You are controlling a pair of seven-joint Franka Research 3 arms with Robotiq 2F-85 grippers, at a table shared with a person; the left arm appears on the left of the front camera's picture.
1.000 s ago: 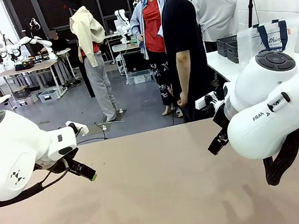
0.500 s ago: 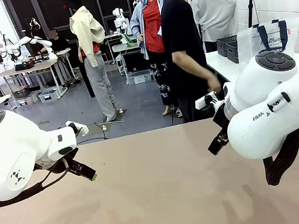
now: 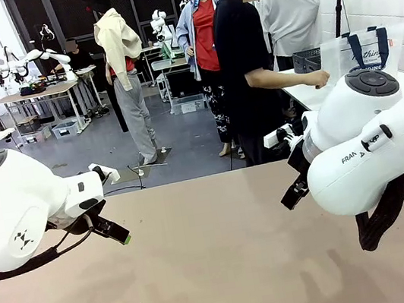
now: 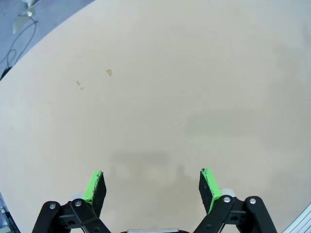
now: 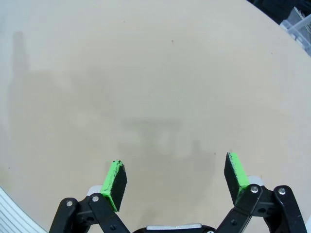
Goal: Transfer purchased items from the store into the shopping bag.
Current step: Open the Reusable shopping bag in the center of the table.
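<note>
Two arms, and neither has budged over the last second. At the left of the front view your left gripper [image 4: 151, 182] hangs low over the bare tan table [image 3: 221, 271]. In its wrist view the green pads [image 4: 95, 185] stand wide apart with nothing between them.

Right of centre, your right gripper [image 5: 175, 177] sits in the same pose as before. Its jaws are also spread wide over plain tabletop and hold nothing.

What has changed is the person [image 3: 243, 60] in the black shirt at the far edge. A second ago that arm hung down at the side, and half a second ago the hand was swinging out. Now the arm is stretched straight toward the upper right of the frame, and the hand [image 3: 321, 79] is right at the near edge of the shopping bag [image 3: 362, 57].

The bag stands upright on the white side table [image 3: 302, 93] at the upper right, its navy handles up. Just left of it sits the dark mesh basket [image 3: 306, 60]. You cannot tell from here what either one holds.
</note>
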